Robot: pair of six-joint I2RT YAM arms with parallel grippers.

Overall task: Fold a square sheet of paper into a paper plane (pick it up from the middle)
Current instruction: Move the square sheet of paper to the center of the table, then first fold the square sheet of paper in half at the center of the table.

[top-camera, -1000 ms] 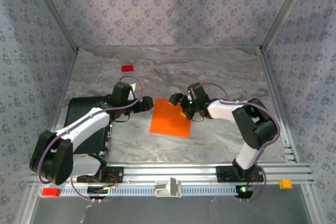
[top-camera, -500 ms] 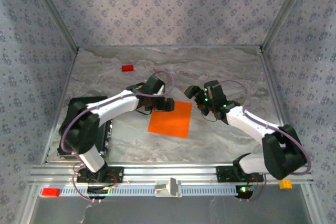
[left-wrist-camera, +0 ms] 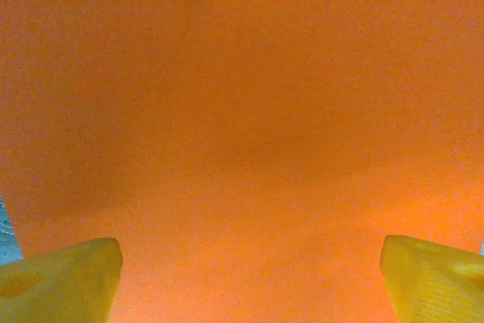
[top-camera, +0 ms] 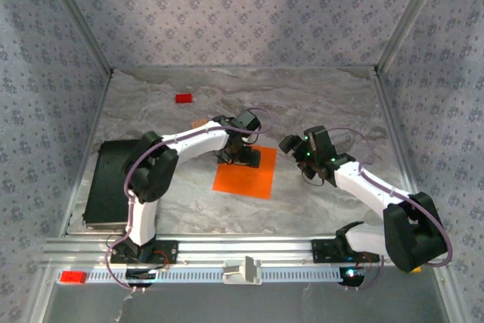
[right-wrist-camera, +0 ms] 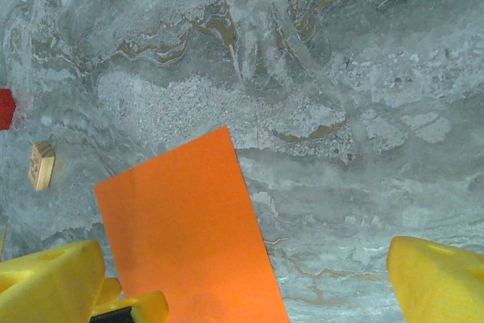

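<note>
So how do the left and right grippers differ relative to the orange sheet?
The left gripper is over the square sheet of paper near its far edge; the right gripper is off its right side, over bare table. The left gripper sits close, orange spanning the gap between its jaws; the right gripper is farther back, with the sheet's corner ahead. Both are open, holding nothing.

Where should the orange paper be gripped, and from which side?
Probably its middle, from straight above: the orange paper lies flat on the table with no raised edge, so pinching the centre into a ridge seems best. The left tool hangs open over it.
</note>
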